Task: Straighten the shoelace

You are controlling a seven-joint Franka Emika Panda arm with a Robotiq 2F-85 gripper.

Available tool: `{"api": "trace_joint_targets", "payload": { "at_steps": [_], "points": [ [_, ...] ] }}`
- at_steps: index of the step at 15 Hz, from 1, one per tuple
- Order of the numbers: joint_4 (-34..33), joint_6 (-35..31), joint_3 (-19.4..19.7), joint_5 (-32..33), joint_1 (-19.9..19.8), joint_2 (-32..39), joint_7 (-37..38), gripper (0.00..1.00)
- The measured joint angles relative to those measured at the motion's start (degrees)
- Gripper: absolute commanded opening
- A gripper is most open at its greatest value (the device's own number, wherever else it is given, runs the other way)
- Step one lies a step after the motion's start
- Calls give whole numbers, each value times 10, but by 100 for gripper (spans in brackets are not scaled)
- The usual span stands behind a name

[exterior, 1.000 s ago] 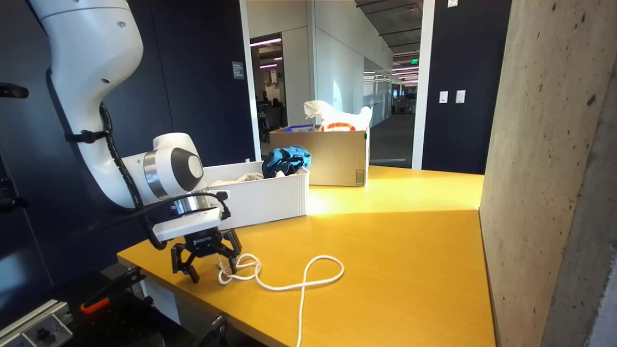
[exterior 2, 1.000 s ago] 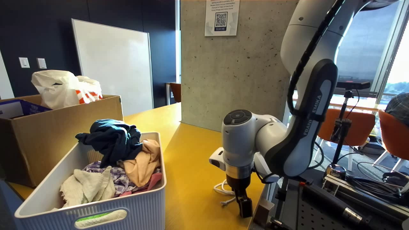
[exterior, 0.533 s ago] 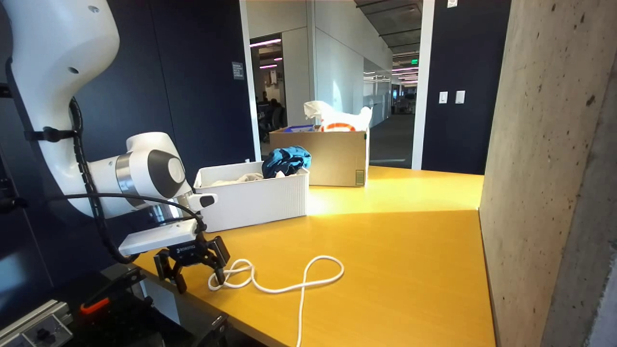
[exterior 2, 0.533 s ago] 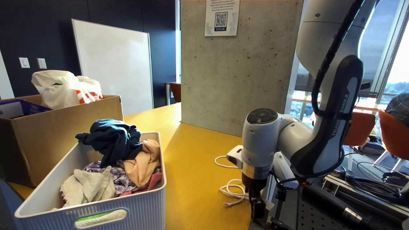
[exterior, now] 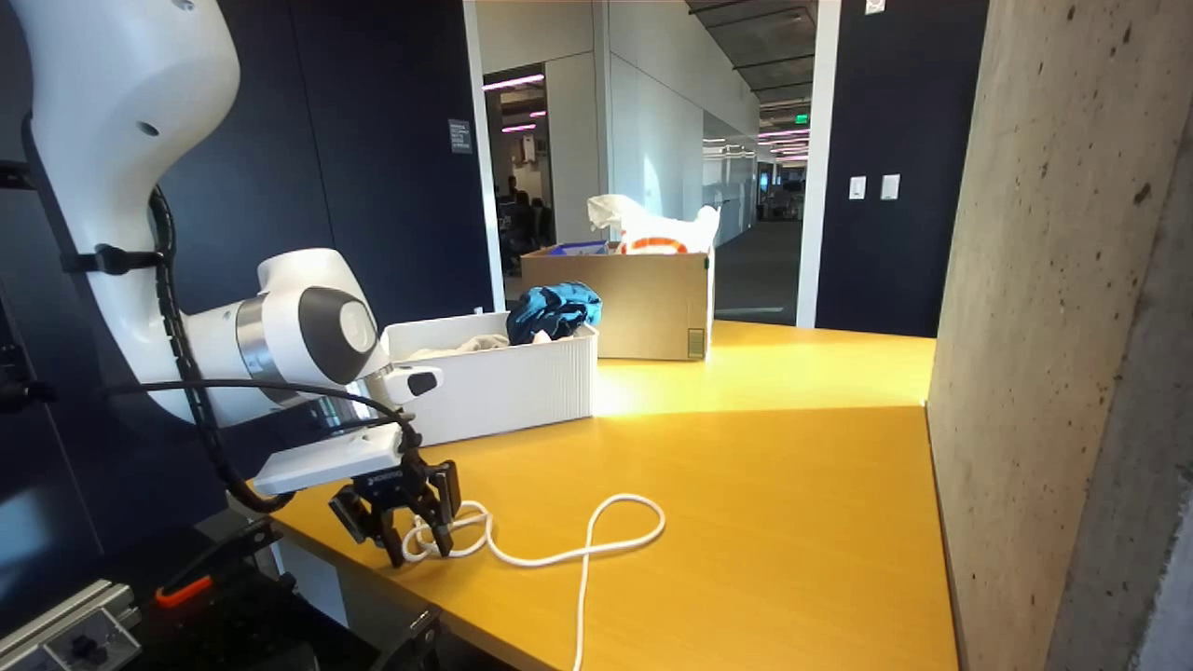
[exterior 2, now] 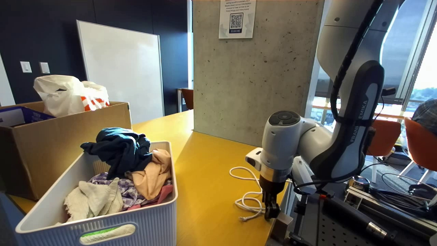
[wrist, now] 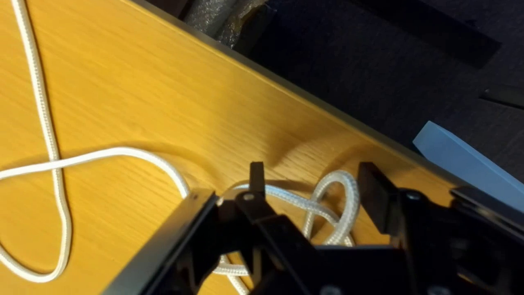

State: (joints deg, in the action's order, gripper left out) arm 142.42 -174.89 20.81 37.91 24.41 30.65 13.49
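In an exterior view, the shoelace, a long, thin, round white cord, lies slack on the yellow wood-grain desk. Its nearest run leaves the view at 6 o'clock. Farther in, the shoelace crosses itself and forms a wide loop at 3 o'clock from the black two-finger gripper; it then runs toward 9 o'clock into small curls at the gripper. The black fingers are spread apart, with one curl unclamped in the gap. In the wrist view, this curl sits just beside the finger at 3 o'clock; contact cannot be determined. The white jointed robot arm extends from the gripper toward 11 o'clock. At 1 o'clock from the gripper, the rectangular white ribbed bin holds a crumpled dark-blue cloth and a crumpled cream cloth. Beyond the bin, toward 1 o'clock, the brown cardboard box carries a white plastic bag with orange-red print.
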Motion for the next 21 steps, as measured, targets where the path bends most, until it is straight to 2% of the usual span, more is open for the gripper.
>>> {"api": "trace_joint_targets", "payload": {
  "at_steps": [4, 9, 13, 21],
  "points": [
    [4, -4, 28, 0, 39, 0, 10, 1],
    [4, -5, 38, 0, 51, 3, 10, 1],
    [6, -3, 64, 0, 44, -17, 1, 1],
    [7, 76, 96, 0, -24, -180, -87, 1]
  ]
}}
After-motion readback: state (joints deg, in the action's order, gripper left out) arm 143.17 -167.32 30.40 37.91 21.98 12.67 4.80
